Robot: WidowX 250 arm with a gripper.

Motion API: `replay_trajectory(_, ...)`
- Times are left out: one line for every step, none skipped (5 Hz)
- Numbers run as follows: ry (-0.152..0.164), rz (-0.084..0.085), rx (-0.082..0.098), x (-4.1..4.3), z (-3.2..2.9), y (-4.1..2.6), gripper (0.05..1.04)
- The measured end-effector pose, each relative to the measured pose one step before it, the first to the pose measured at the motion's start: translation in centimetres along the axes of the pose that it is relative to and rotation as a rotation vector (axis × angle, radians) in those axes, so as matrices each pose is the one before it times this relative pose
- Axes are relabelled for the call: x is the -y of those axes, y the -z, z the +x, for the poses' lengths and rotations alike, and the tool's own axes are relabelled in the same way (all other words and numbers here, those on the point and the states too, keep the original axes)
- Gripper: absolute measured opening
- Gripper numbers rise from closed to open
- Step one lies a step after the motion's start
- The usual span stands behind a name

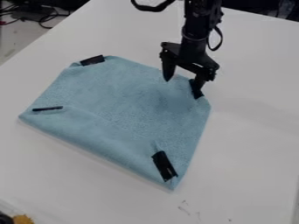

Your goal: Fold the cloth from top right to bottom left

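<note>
"White tabletop, smooth, with small dark scuffs at its near side," I say. "Dark cables lie beyond its far left edge."

"Where is the cloth?"

"From where I'm standing, the light blue fabric cloth lies flat across the middle and left of the table. A faint ridge runs along its near side, like the edge of a folded band."

"Anything on it?"

"Four black pieces, near its corners: a flat black strip at the far left, a thin black bar at the near left, a broad black clip at the near right, and a small black piece at the far right."

"And the robot?"

"Its black jointed arm comes from the far edge. The black two-finger gripper hangs over the cloth's far right part, open, fingers spread, one right by that small black piece."
</note>
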State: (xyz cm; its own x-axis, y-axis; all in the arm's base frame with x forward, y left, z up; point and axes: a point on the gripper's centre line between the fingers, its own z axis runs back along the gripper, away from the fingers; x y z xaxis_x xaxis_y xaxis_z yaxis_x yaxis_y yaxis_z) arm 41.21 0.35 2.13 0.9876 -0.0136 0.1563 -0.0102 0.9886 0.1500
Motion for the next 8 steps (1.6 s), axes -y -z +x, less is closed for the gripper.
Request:
replay_trajectory(-0.0448,-0.0175,0.0018,-0.194,1.286,0.652,1.000)
replay_trajectory(0.0176,0.0280,-0.0065,-0.168,1.611,-0.249,1.000)
replay_trajectory(0.0253,0.0037,-0.0083,0.578,0.499,0.439,0.983)
replay_trajectory(-0.0231,-0.0175,-0.0024,0.275,-0.656,0.513,0.948)
replay_trajectory(-0.0206,0.0170,0.0030,-0.325,-0.036,-0.324,0.988)
replay_trajectory(0.0246,0.0540,0.0210,0.356,-0.122,-1.752,0.991)
replay_trajectory(0.0247,0.0180,0.0575,1.036,0.623,-1.766,0.991)
replay_trajectory(0.0293,0.0069,0.0276,0.078,1.014,-1.015,0.992)
